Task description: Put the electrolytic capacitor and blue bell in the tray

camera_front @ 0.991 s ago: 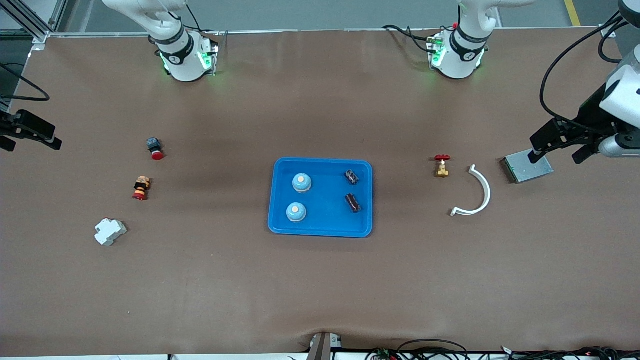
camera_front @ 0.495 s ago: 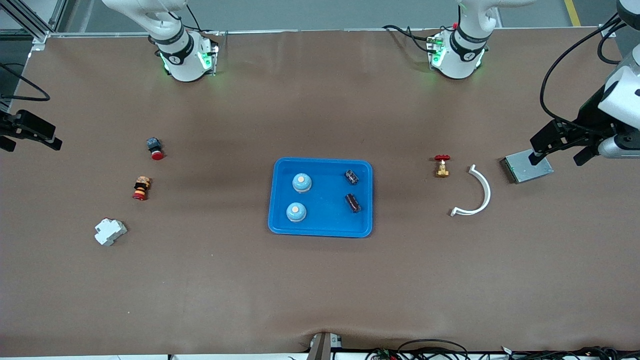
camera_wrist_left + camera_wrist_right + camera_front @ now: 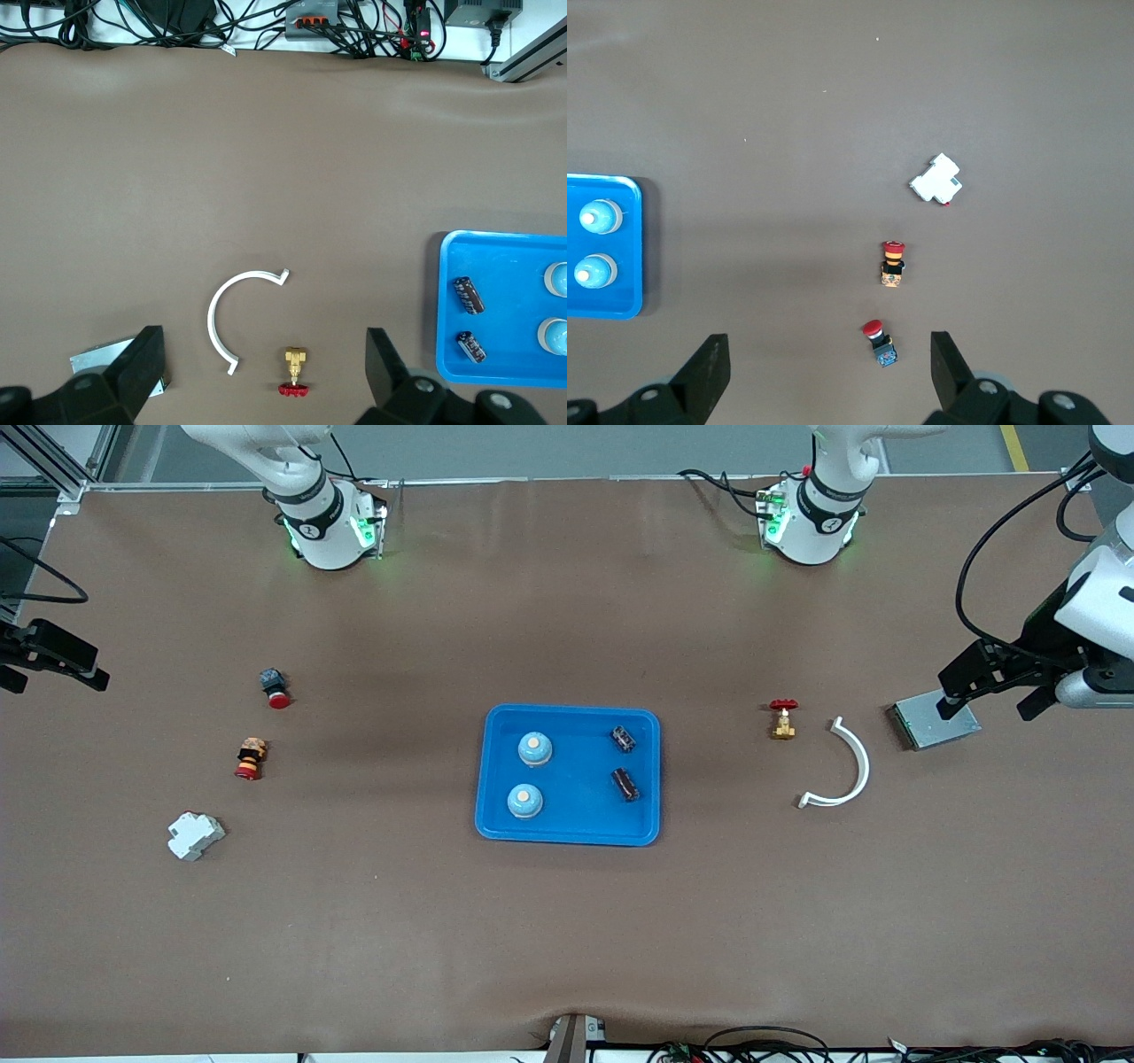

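The bright blue tray (image 3: 576, 815) lies mid-table. In it stand two blue bells (image 3: 535, 749) (image 3: 524, 801) and lie two dark electrolytic capacitors (image 3: 624, 738) (image 3: 625, 784). The left wrist view shows the tray (image 3: 505, 310) with both capacitors (image 3: 469, 295) (image 3: 470, 346). The right wrist view shows the tray's rim (image 3: 636, 257) and both bells (image 3: 601, 216) (image 3: 594, 271). My left gripper (image 3: 990, 698) (image 3: 263, 367) is open and empty, up over the grey metal plate (image 3: 935, 722) at the left arm's end. My right gripper (image 3: 51, 682) (image 3: 828, 367) is open and empty, up at the right arm's end.
A brass valve with a red handle (image 3: 783, 719) and a white curved strip (image 3: 846, 766) lie between the tray and the grey plate. Toward the right arm's end lie a red push button (image 3: 275, 688), a red-and-orange button (image 3: 250, 758) and a white breaker (image 3: 195, 835).
My left arm has drifted very slightly toward the middle of the table. Nothing else has moved.
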You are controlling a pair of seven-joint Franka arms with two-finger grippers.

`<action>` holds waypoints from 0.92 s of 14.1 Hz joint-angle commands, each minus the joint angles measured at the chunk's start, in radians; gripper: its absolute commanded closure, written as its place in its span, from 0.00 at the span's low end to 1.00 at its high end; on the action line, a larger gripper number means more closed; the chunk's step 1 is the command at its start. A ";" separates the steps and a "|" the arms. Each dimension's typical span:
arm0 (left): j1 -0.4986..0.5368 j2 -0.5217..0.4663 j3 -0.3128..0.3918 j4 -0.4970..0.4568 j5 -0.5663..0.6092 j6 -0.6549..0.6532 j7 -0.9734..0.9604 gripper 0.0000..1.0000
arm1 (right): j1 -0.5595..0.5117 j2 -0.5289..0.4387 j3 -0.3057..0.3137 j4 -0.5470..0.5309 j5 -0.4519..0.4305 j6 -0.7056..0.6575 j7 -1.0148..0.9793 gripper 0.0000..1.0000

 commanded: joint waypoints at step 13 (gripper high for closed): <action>0.003 0.014 -0.006 0.019 0.072 0.002 0.013 0.00 | 0.021 -0.039 -0.004 -0.043 0.026 0.027 0.059 0.00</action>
